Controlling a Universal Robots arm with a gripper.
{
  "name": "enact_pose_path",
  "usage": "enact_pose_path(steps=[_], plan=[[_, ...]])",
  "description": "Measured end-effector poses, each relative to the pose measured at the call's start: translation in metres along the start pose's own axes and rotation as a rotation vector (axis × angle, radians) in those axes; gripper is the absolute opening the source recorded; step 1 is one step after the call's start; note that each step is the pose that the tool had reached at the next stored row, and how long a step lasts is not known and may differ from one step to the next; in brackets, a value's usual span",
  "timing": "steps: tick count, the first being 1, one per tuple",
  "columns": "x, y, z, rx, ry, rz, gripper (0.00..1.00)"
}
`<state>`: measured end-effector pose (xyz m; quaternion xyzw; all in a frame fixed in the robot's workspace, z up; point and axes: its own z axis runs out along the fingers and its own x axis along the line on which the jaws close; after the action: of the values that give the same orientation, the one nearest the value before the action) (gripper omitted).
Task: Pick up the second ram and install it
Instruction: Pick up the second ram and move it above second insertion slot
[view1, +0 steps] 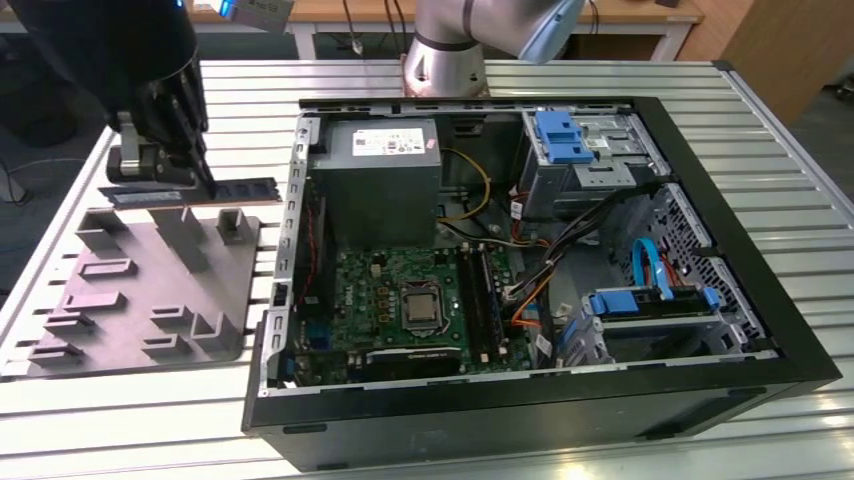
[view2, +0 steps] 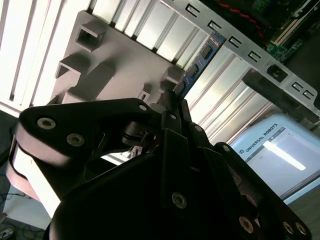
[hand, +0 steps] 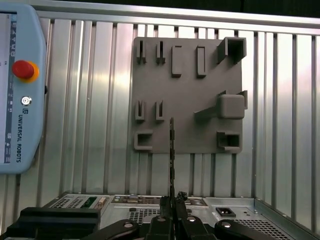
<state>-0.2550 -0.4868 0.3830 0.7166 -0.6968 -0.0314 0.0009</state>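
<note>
My gripper (view1: 158, 178) is shut on the second ram (view1: 214, 192), a long, thin dark stick held level above the far edge of the grey holder plate (view1: 140, 290), at the exterior view's left. In the first wrist view the second ram (hand: 171, 150) shows edge-on, sticking out from the gripper (hand: 172, 202) over the grey holder plate (hand: 187, 100). In the second wrist view the gripper (view2: 172, 102) holds the second ram (view2: 200, 62) near its middle, and its blue face with chips shows. Inside the case, the green board (view1: 400, 300) has long black slots (view1: 478, 295) beside the processor socket.
The open computer case (view1: 534, 400) lies on the slatted metal table (view1: 160, 400), its side wall (view1: 287, 250) right beside the holder plate. A grey power-supply box (view1: 380, 180), blue drive brackets (view1: 567, 140) and loose cables sit inside. A teach pendant (hand: 20, 90) lies on the table.
</note>
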Motion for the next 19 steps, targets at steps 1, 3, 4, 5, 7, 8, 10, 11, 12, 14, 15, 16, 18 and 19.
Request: enact_pose_path(steps=[1,3,4,5,7,8,10,11,12,14,15,16,18,19], plan=[[0.0,-0.0024,-0.0001,0.0,0.0,0.0,0.14],[0.0,-0.0072,-0.0003,-0.0001,-0.0001,0.0,0.14],[0.0,-0.0098,-0.0004,-0.0001,0.0,0.0,0.14],[0.0,-0.0123,-0.0004,-0.0001,0.0,0.0,0.14],[0.0001,-0.0171,-0.0006,-0.0002,-0.0001,0.0,0.14],[0.0001,-0.0193,-0.0007,-0.0002,0.0,0.0,0.14],[0.0001,-0.0235,-0.0009,-0.0003,-0.0001,0.0,0.14],[0.0001,-0.0257,-0.001,-0.0003,0.0,0.0,0.14],[0.0002,-0.0278,-0.0011,-0.0004,0.0,0.0,0.14],[0.0002,-0.0319,-0.0013,-0.0003,0.0,0.0,0.14],[0.0002,-0.034,-0.0014,-0.0004,0.0,0.0,0.14],[0.0003,-0.0362,-0.0015,-0.0005,0.0,0.0,0.14],[0.0003,-0.04,-0.0016,-0.0004,0.0,0.0,0.14],[0.0003,-0.0418,-0.0016,-0.0004,0.0,0.0,0.14]])
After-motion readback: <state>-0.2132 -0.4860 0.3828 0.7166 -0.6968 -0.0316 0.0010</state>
